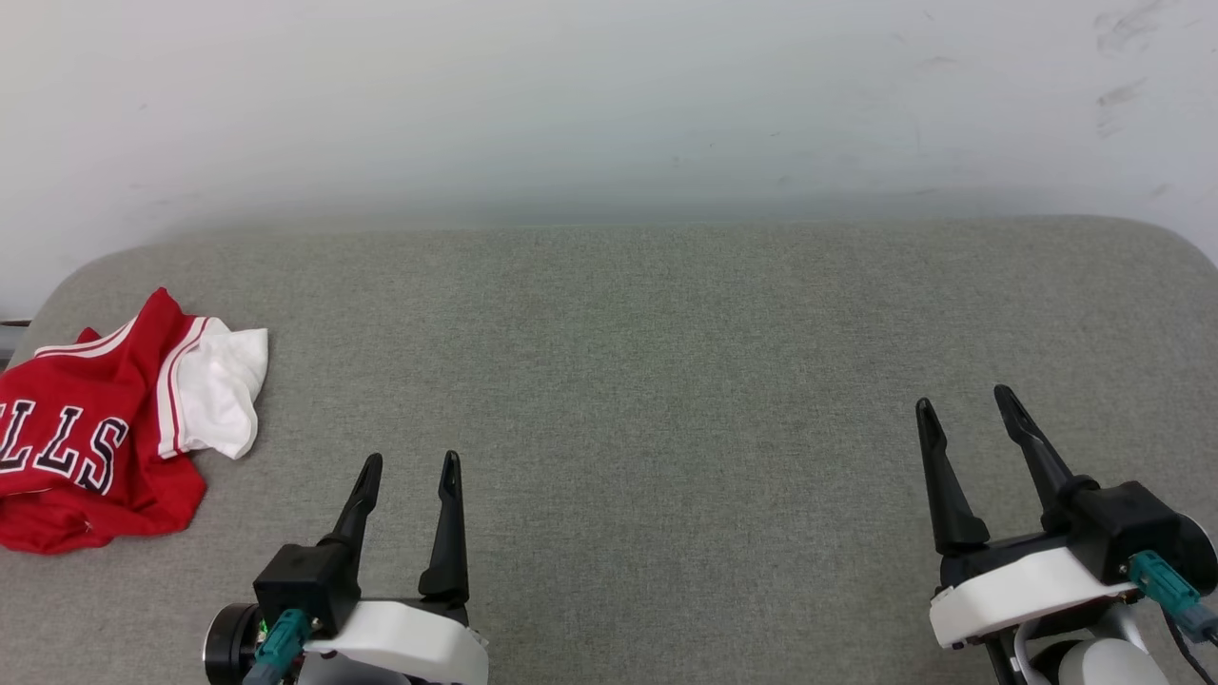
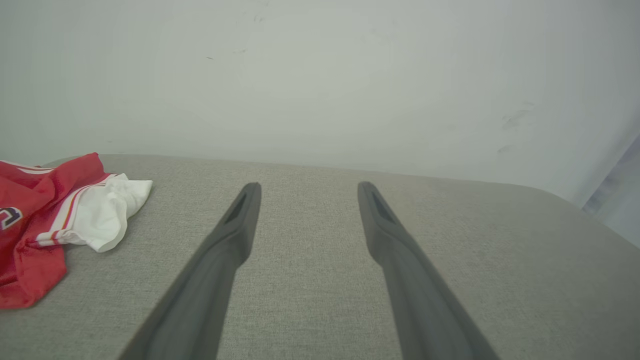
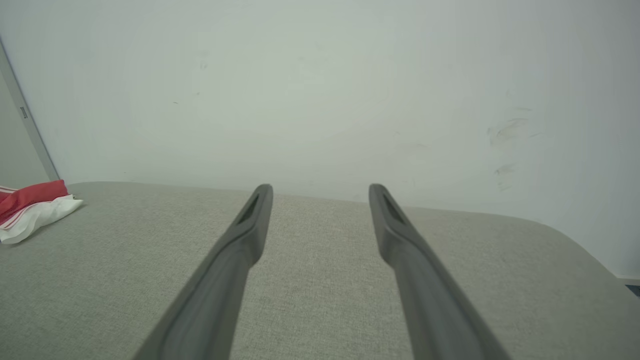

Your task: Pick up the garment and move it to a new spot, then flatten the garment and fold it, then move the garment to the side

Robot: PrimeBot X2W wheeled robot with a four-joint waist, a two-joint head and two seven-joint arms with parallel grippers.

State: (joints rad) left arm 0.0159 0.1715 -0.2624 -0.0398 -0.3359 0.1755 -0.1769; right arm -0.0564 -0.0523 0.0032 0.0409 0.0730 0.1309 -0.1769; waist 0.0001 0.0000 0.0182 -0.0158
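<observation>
Though partly off-frame, garment (image 1: 86,447) well apart from left pincer (image 1: 411,459)

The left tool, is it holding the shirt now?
No, the left tool is open and empty, apart from the crumpled shirt.

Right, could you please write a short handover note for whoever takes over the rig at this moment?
Left gripper: open, empty, over the grey cushion, to the right of the garment.
Right gripper: open, empty, far from the garment.
Garment: crumpled heap at the cushion's far left, cut off by the head view's edge, white sleeve lying toward the middle.
Done: nothing, the garment is not yet grasped.
Left: pick up and move, flatten, fold, move aside.
</observation>
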